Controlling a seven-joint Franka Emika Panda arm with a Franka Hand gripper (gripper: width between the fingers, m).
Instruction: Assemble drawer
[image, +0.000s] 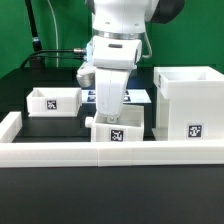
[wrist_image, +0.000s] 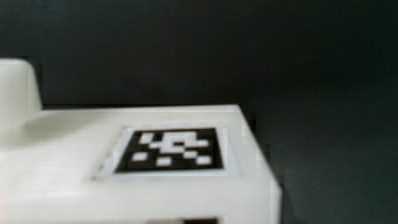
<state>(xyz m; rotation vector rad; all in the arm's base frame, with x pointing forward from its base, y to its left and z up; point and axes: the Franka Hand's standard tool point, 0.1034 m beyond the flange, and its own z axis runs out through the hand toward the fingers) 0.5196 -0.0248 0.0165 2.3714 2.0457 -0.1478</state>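
1. Nearest in the exterior view, we are seeing the long low white border wall (image: 60, 155) running across the front of the dark counter (image: 40, 125).
2. Just behind it we are finding the middle tray (image: 118, 133), its square tag facing front. In the wrist view the same tray (wrist_image: 71, 135) is filling the lower part, blurred.
3. The hand (image: 108, 114) is hanging right over that tray. Its fingers are not showing clearly, so we cannot tell whether it is wide, narrow or gripping.
4. Farther back, the left tray (image: 52, 100) is sitting at the exterior view's left, and the tall open housing (image: 188, 100) is standing at its right, well apart.
5. Behind the arm (image: 118, 45), the marker board (image: 140, 96) is lying flat.
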